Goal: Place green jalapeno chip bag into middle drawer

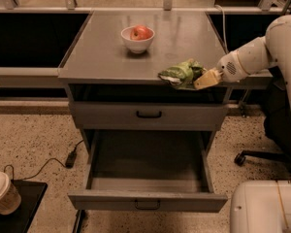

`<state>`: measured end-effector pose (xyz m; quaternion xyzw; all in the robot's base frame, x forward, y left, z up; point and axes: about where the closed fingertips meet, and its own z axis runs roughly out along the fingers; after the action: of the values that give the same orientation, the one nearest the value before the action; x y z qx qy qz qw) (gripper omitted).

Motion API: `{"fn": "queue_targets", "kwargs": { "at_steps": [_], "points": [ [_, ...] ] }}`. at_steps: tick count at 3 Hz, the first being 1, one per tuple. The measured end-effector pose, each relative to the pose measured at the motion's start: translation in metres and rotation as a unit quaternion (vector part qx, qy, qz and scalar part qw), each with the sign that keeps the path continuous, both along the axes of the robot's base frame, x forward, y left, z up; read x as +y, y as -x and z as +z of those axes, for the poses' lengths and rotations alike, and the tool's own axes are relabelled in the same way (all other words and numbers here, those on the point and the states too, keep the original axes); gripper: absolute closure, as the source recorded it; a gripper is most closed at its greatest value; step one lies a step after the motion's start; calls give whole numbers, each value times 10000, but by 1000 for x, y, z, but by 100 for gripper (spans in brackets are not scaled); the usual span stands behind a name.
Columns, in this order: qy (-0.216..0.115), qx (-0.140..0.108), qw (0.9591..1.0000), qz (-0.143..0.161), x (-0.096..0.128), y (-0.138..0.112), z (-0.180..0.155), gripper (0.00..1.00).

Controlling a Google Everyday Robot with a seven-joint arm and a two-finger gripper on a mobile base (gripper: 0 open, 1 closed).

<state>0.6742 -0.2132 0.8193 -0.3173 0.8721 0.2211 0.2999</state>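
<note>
On my screen the bag [182,73], crinkled green foil with a pale end, lies at the front edge of the smooth grey metal cabinet top [99,55], its right end against the gripper [207,79]; whether the gripper has hold of it I cannot tell. Below, the drawer [148,161] stands pulled out, a shallow box with a dark floor, under a closed upper drawer front [111,115]. A red apple [141,32] sits in a round white bowl [137,43] further back. A lidded cup [2,192] is cut off at lower left, and the white robot base [264,208] covers the lower right corner.
</note>
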Motion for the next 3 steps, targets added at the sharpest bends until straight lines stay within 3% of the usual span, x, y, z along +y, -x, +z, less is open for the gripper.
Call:
{"fn": "queue_targets", "kwargs": {
  "at_steps": [1,2,3],
  "points": [
    [-31,-42,9996,294,25,11,23,100],
    [218,-391,9966,693,62,67,98,100],
    [613,-1445,9814,1104,107,156,204,100]
  ]
}}
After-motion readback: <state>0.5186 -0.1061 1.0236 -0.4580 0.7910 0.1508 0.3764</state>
